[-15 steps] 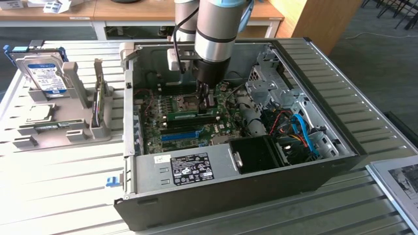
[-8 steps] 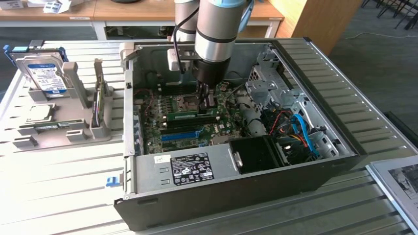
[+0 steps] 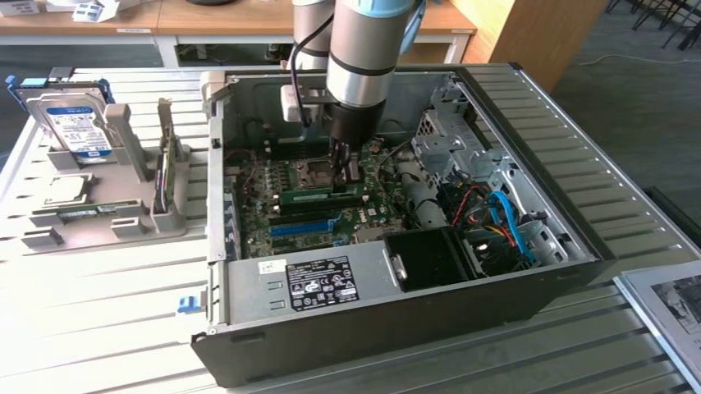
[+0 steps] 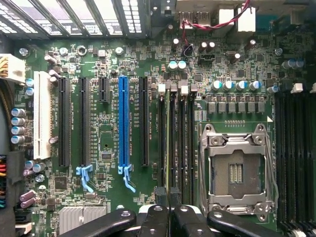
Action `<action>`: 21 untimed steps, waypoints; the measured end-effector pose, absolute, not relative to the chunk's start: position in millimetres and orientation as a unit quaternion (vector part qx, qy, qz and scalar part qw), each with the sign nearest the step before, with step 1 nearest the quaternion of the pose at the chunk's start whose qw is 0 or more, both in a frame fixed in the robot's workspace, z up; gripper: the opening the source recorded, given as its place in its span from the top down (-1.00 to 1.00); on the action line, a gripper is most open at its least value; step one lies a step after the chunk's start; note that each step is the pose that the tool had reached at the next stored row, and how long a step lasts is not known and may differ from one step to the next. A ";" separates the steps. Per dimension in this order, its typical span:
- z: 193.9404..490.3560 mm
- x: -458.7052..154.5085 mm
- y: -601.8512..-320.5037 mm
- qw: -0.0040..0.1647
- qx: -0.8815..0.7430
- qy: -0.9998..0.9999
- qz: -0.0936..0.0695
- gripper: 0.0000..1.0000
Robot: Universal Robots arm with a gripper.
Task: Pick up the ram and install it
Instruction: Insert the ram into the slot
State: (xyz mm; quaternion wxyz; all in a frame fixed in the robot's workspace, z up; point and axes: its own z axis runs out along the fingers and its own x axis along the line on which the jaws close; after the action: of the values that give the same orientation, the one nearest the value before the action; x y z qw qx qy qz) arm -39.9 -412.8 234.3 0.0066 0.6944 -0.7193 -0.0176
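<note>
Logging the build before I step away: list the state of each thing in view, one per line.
computer case: lying on its side, side panel off
ram: on edge at the memory slots, gripped at one end
jaws: shut on the ram
blue slot: empty
processor socket: bare, no cooler on it
hard drive: upright in its grey holder

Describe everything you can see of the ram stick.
The ram is a thin, narrow green board standing on its long edge on the motherboard of the open case. The gripper is shut on its top edge, near its end at the exterior view's right. Full seating cannot be told.
</note>
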 end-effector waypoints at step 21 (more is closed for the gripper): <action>234.1 -39.2 -413.8 0.007 0.701 -0.713 -0.018 0.76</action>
State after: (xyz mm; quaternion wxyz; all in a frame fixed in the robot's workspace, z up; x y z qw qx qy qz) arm -39.2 -413.8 234.1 0.0068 0.7008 -0.7131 -0.0175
